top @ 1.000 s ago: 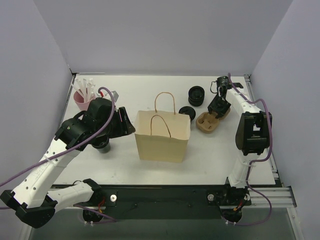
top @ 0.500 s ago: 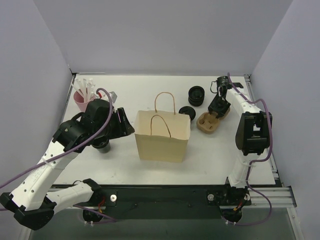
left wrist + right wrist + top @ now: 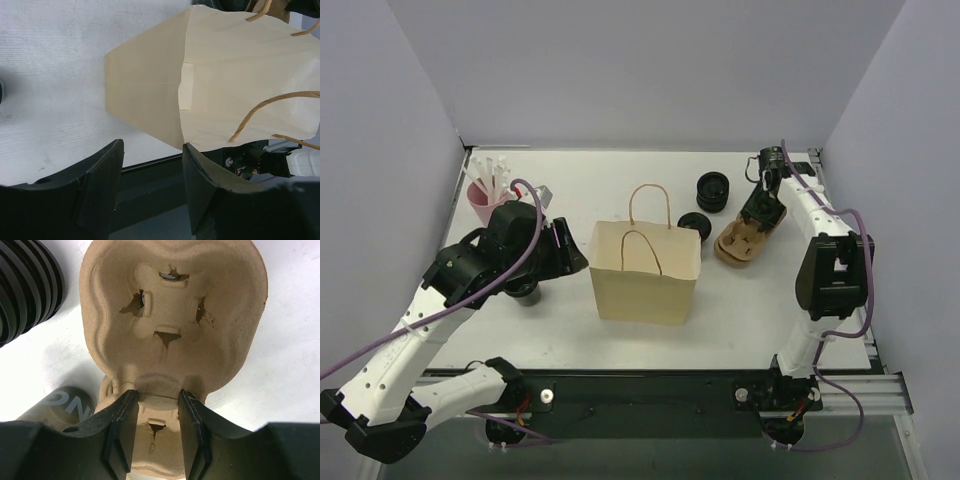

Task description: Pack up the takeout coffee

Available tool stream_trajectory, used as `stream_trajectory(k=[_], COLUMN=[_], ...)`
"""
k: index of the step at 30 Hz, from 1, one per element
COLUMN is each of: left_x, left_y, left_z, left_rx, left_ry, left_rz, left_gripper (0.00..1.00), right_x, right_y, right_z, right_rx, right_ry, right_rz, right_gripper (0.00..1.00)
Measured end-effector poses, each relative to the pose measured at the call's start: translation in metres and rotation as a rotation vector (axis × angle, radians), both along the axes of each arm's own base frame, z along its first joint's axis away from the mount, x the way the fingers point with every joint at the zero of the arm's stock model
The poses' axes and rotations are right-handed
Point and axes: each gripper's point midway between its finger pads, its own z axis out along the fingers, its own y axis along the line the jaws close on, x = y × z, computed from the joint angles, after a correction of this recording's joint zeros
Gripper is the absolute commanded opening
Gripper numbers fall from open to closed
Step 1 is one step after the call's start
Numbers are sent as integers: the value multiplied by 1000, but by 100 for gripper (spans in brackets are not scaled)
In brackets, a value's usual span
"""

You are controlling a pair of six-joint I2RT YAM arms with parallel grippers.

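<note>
The brown paper bag [image 3: 645, 275] stands open mid-table and also shows in the left wrist view [image 3: 240, 75]. A small black lidded cup [image 3: 693, 225] stands behind its right corner, and its printed side shows in the right wrist view [image 3: 62, 404]. Another black cup-like thing [image 3: 525, 290] is partly hidden under my left arm. My left gripper [image 3: 574, 255] [image 3: 152, 165] is open and empty, just left of the bag. My right gripper [image 3: 758, 215] [image 3: 156, 410] is shut on the middle ridge of a brown pulp cup carrier [image 3: 740, 243] [image 3: 172, 315].
A stack of black ribbed rings [image 3: 713, 190] [image 3: 22, 285] sits behind the cup. A pink cup of white sticks [image 3: 485, 195] stands at the far left. White walls close in the table on three sides.
My right arm has shifted a little and the carrier has risen slightly with it. My left arm has drifted slightly toward the near left.
</note>
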Motion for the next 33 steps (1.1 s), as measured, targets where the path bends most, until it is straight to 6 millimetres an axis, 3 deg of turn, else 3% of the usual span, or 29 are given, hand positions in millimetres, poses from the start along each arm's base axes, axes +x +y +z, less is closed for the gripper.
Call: stream_trajectory(k=[5, 10, 13, 18, 21, 26, 29, 33], left_x=[0, -1, 0, 4, 6, 7, 9, 12], left_y=[0, 0, 1, -2, -3, -6, -8, -13], left_z=[1, 1, 2, 14, 18, 14, 9, 2], left_rx=[-2, -4, 0, 2, -3, 4, 14, 23], left_ry=[-2, -4, -7, -31, -39, -24, -6, 22], left_rz=[0, -1, -3, -12, -19, -27, -30, -38], left_gripper=[60, 60, 60, 60, 60, 60, 60, 59], right_x=[-4, -10, -12, -22, -36, -69, -92, -112], right_y=[-1, -4, -3, 9, 33, 91, 131, 168], right_z=[13, 54, 96, 184, 237, 297, 316, 316], right_rx=[-12, -35, -49, -62, -59, -24, 24, 71], right_ry=[-9, -73, -165, -378, -519, -692, -765, -780], right_rz=[29, 79, 119, 227, 359, 647, 842, 1041], right_gripper=[26, 25, 25, 24, 24, 24, 25, 25])
